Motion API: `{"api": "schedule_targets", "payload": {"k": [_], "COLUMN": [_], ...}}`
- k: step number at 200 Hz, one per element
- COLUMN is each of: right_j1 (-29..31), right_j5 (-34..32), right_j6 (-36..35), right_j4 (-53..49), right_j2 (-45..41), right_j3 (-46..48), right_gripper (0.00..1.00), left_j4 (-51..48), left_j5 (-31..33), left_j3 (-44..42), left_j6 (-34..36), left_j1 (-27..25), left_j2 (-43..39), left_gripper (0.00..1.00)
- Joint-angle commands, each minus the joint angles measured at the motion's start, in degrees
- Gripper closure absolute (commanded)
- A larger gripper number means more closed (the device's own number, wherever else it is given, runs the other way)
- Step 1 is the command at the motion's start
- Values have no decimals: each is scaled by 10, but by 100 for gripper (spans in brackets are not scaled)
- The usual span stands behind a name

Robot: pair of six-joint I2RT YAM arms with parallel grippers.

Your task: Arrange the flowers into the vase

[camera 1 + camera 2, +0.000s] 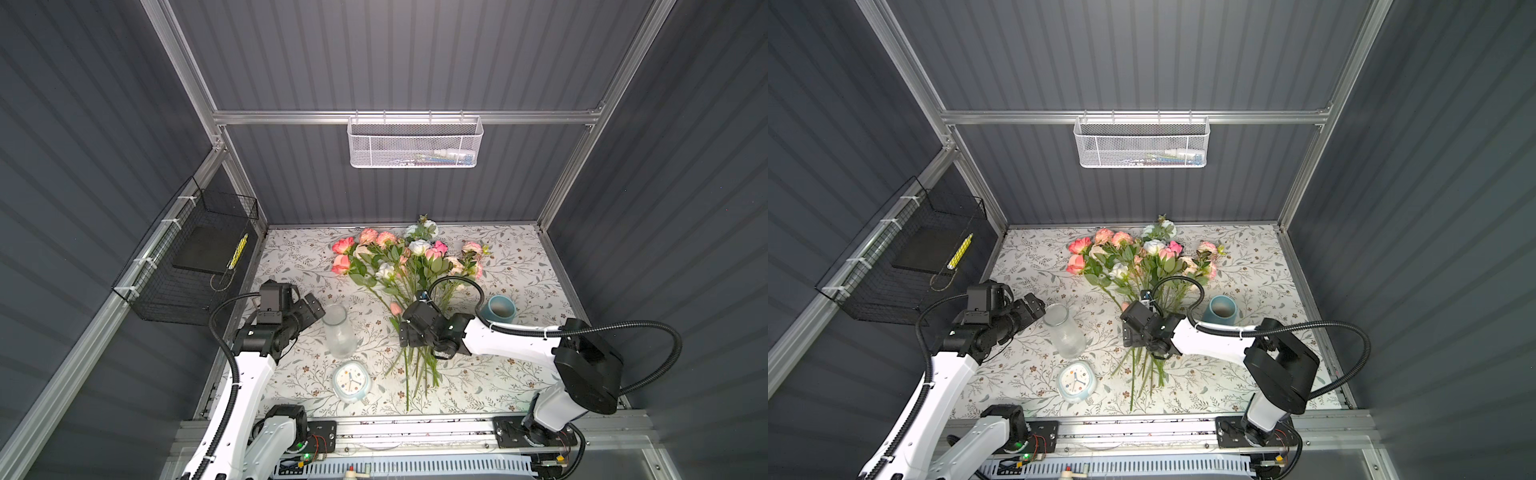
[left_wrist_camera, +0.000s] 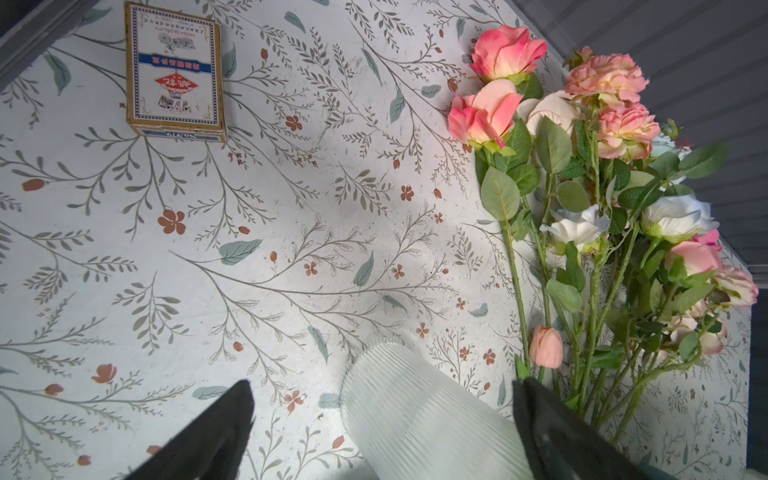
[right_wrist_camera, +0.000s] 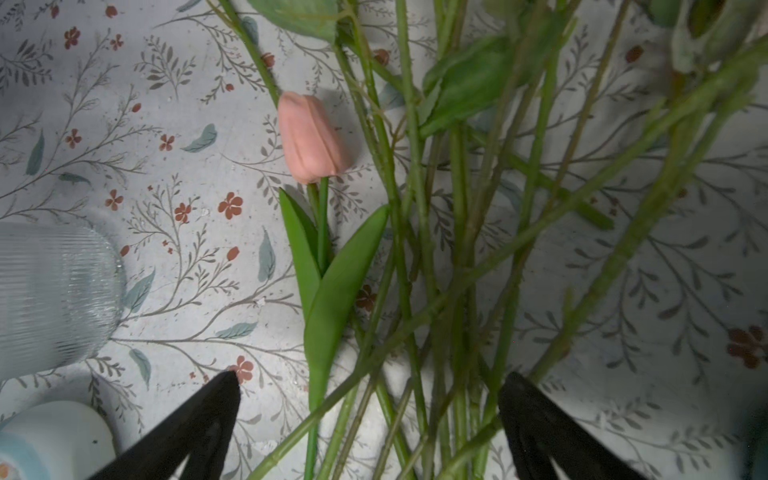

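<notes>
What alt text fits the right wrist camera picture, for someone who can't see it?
The right gripper, two black fingers spread open, hangs over a tangle of long green flower stems on a floral-print tablecloth. A salmon-pink tulip bud lies beside the stems, and a ribbed clear glass vase shows at the edge.

Flowers [image 1: 399,266]: lie flat on the surface [image 1: 498,374] in a loose fan, with coral, pink, cream and white heads toward the back and long green leafy stems crossing toward the front edge. Peach tulip [image 3: 311,137]: lies along the bunch's left side. Vase [image 1: 338,332]: clear ribbed glass, empty, sits left of the stems, apart from them.
</notes>
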State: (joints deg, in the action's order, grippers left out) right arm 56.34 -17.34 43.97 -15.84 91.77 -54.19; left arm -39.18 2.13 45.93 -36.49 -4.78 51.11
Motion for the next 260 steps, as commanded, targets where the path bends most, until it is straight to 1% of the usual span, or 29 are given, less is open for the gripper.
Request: {"api": "schedule_targets", "payload": {"k": [1, 18, 40, 66, 80, 102, 134, 153, 162, 181, 193, 205, 233, 260], "right_j1": [-1, -1, -1, -1, -1, -2, -6, -15, -22, -29, -28, -29, -29, -33], "right_j5": [-31, -36, -33, -36, -40, -48, -49, -23, 6, 46, 51, 54, 42, 23], "right_j6": [41, 40, 38, 38, 38, 33, 1, -32, -51, -79, -84, -80, -74, -71], "right_j4": [9, 14, 29, 36, 38, 41, 47, 50, 54, 29, 21, 28, 35, 29], "right_j2": [-25, -37, -51, -62, -69, -83, -92, -81, -69, -29, -16, -14, -26, -41], "right_j3": [20, 30, 41, 49, 54, 60, 46, 22, 10, -34, -47, -44, -29, -20], "right_gripper": [1, 1, 1, 1, 1, 1, 1, 1, 1, 7, 10, 11, 11, 10], "left_j4": [-3, 5, -7, 4, 16, 46, 100, 117, 124, 138, 145, 154, 180, 205], "left_j5": [0, 9, 44, 51, 36, -4, -49, -48, -44, -30, -19, -14, -24, -28], "left_j3": [-33, -61, -69, -69, -79, -105, -148, -156, -155, -151, -147, -143, -153, -161], "left_j6": [-25, -45, -65, -75, -79, -83, -96, -99, -102, -110, -115, -119, -127, -132], "left_j1": [2, 2, 2, 2, 2, 2, -2, -20, -32, -66, -90, -108, -123, -150], "left_j2": [-9, -8, 11, 21, 29, 49, 59, 73, 82, 102, 114, 128, 150, 169], "left_gripper": [5, 9, 10, 12, 17, 22, 24, 24, 24, 24, 24, 24, 25, 26]}}
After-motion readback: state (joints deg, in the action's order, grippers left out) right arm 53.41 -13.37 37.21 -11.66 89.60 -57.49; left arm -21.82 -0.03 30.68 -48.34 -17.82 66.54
